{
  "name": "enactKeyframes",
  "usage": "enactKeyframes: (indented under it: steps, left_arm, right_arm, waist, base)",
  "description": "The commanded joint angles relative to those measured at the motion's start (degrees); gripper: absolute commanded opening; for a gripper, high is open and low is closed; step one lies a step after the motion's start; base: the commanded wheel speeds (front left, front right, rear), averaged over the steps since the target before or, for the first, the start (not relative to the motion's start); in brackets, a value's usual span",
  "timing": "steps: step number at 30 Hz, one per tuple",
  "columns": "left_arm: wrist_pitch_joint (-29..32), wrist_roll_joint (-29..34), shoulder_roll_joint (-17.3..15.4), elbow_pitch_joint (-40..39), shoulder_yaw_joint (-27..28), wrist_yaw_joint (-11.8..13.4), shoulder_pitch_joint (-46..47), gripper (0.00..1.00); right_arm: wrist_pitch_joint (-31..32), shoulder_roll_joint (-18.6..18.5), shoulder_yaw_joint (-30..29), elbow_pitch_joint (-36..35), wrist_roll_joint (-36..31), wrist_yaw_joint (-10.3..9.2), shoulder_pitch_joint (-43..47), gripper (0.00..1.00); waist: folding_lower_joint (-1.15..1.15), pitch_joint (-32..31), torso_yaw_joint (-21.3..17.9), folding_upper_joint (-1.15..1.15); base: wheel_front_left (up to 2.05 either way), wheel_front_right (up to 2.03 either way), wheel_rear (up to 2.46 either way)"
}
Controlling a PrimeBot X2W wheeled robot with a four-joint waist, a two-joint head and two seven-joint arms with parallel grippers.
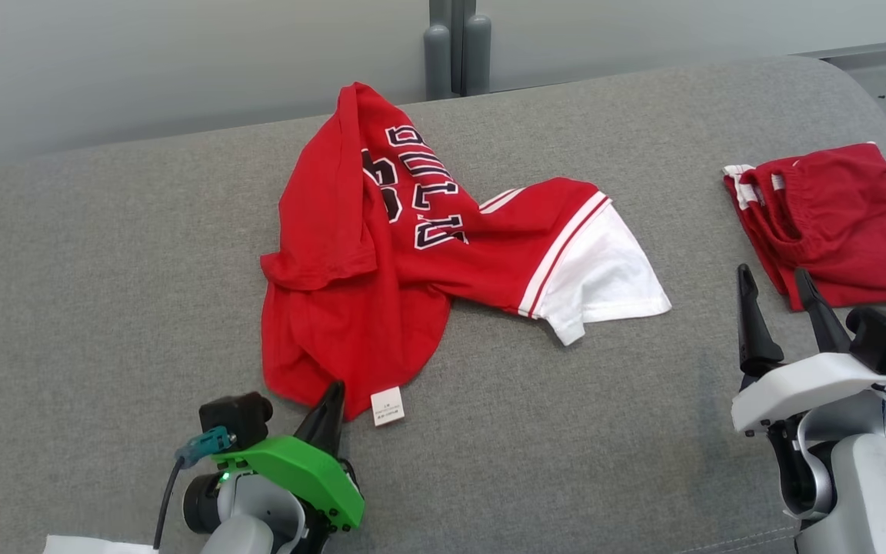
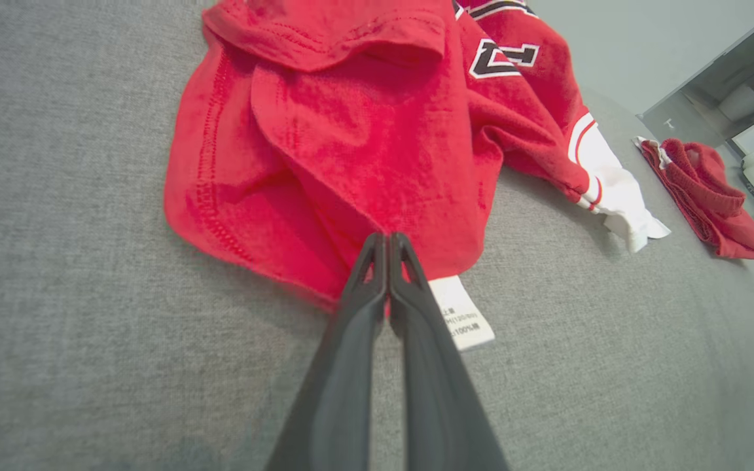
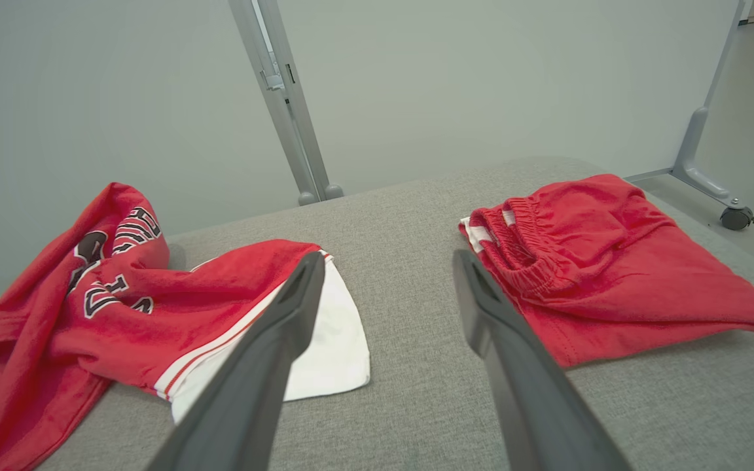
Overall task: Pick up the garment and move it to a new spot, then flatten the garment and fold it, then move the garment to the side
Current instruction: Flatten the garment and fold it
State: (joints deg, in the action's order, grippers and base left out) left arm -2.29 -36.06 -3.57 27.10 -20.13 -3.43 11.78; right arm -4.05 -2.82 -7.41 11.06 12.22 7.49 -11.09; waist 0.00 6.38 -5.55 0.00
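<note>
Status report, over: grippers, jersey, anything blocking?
Left gripper shut on near hem of red jersey, beside white label. Right gripper open, empty, close to folded red shorts. Jersey crumpled on grey cushion; shorts lie apart.

Bright, even, diffuse light casts only a faint soft shadow under the garment; wrist views bow at their edges

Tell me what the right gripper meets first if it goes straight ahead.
Probably the bare grey cushion; the open right gripper points between red jersey and folded red shorts, which one finger may graze. Depth unclear.
</note>
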Motion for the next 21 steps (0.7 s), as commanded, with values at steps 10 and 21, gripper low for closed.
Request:
enactKeyframes:
  steps: [10,21]
  left_arm:
    - [-0.71,-3.71,-2.84,-5.29,1.06,-2.23,-6.06,0.00]
    - [-1.49,-6.82,-6.00,-11.96,3.93,-1.05,-14.31,0.00]
  right_arm:
    - [0.51,-0.17,-0.99,-0.23,-0.73,0.00,2.36,1.00]
    - [0.89,-0.16,-1.01,-0.30,-0.21,0.00,3.55,1.00]
  waist:
    - [0.00,-1.98,2.30,0.00]
    - [0.00,-3.43,5.05,0.00]
  base:
    - [0.00,0.00,0.00]
    - [0.00,0.00,0.00]
